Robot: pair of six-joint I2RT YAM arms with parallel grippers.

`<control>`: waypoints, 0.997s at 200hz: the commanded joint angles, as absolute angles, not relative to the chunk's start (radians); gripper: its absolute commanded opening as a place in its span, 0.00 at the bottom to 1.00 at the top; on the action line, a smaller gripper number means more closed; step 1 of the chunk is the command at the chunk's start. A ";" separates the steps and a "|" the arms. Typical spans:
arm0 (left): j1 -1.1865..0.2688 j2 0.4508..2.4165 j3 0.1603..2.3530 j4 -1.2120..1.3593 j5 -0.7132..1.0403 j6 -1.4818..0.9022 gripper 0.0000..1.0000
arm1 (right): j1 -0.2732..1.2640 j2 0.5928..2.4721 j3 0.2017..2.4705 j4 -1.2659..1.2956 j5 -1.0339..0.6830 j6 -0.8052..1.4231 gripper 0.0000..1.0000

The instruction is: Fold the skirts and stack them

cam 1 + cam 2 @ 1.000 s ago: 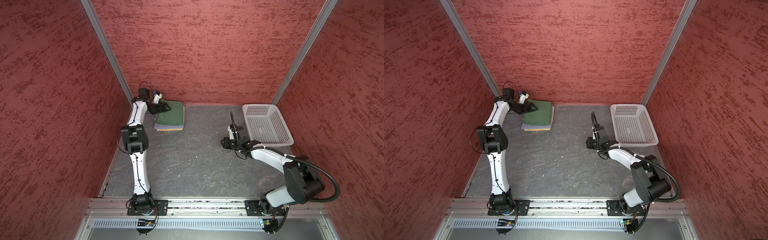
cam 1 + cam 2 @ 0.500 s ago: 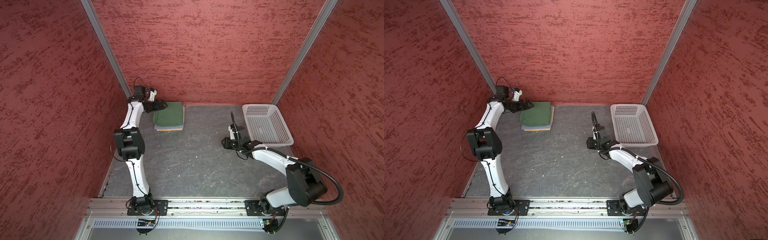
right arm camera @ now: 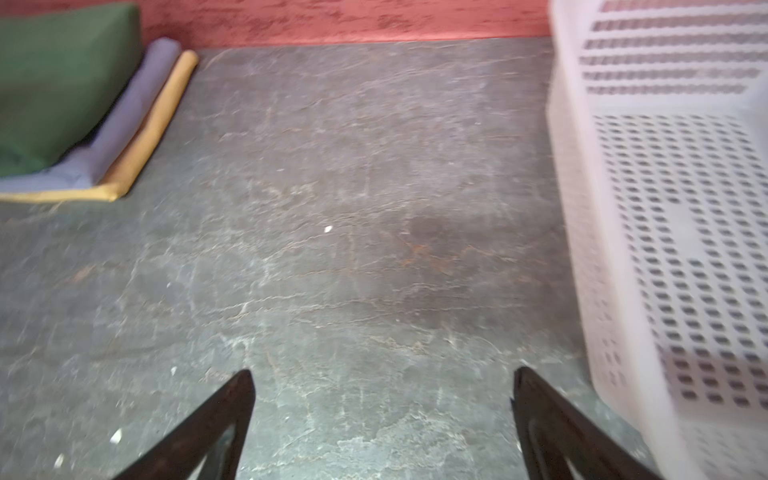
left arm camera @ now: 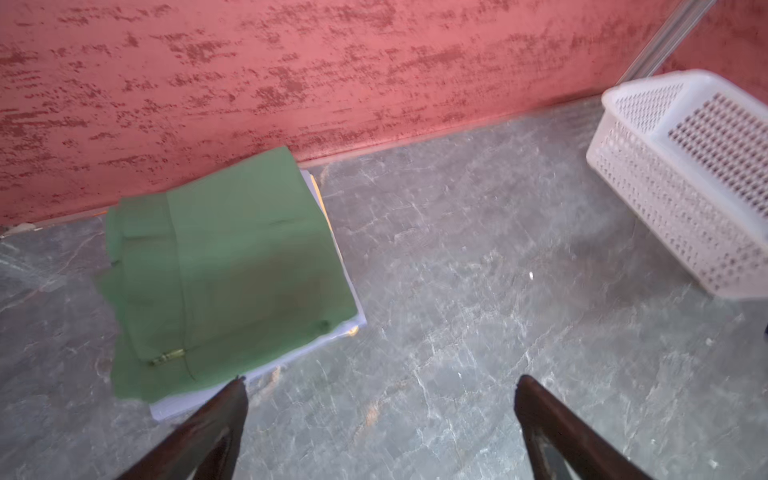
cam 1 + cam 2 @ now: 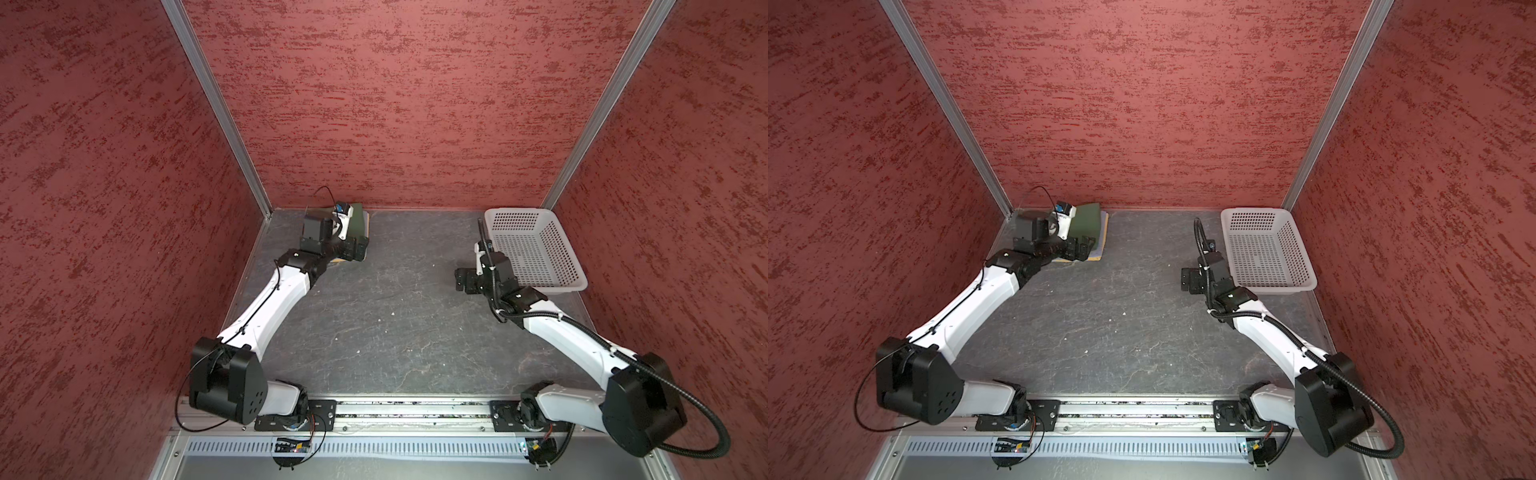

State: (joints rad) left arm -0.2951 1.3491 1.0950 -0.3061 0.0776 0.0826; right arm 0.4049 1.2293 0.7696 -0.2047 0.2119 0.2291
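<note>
skirts (image 5: pixel 1087 223): 3 stacked, far-left corner of table (image 5: pixel 1121 324)
basket (image 5: pixel 1254 212): far-right corner, on table, well apart from skirts

No legible text or labels

11 o'clock: green skirt (image 4: pixel 232 257), lavender skirt (image 3: pixel 124 112), mustard skirt (image 3: pixel 153 124), all plain. 1 o'clock: basket (image 5: pixel 559 287) white, hole grid. Wall (image 5: pixel 395 104) red, dark-streaked. Table (image 5: pixel 395 324) grey, pale-veined.

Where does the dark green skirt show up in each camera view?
Top view: dark green skirt in the back-left corner.
Top view: same back-left corner.
Left wrist: close, just beyond the left claw.
Right wrist: far off, cut by the frame edge.
Shared landmark: white basket.
</note>
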 commanded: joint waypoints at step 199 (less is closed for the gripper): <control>-0.364 0.638 0.413 -0.285 -0.517 -0.267 0.99 | 0.128 1.221 0.437 0.429 0.309 0.035 0.99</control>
State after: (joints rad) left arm -0.3969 0.6174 0.4217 -0.3367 -0.4999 -0.2825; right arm 0.1581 1.2076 0.4862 0.1616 0.3595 0.0940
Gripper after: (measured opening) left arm 0.994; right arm 0.989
